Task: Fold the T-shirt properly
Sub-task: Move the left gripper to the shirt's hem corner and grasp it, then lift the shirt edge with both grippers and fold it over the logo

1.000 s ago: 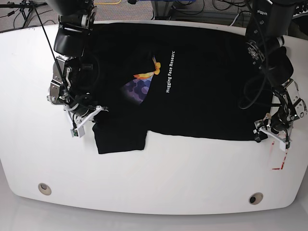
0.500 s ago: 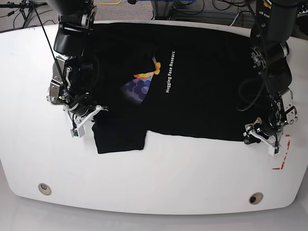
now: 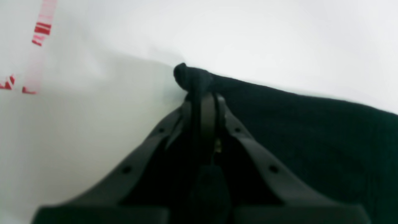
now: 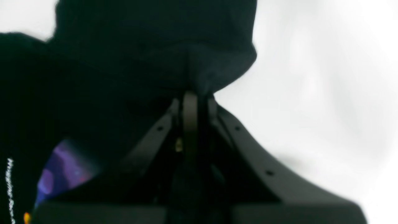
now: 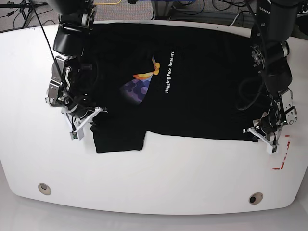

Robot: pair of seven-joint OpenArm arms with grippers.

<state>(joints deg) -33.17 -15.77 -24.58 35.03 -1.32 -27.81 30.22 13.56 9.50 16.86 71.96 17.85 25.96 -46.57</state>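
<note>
Left tool (image 3: 202, 93) is pinching a corner of the black fabric T-shirt with printed graphic (image 5: 192, 86); right tool (image 4: 191, 96) is clamping its sleeve edge on the white counter (image 5: 159, 178).

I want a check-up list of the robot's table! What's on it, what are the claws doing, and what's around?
Surface: white table, red tape marks near its right edge.
Job's things: black T-shirt spread flat, with a colourful print and white lettering.
Clutter: nothing seen.
Grippers: left gripper shut on the shirt's corner; right gripper shut on bunched shirt fabric.
Cables: black cables along both arms.
Surroundings: more cables on the floor behind.
</note>
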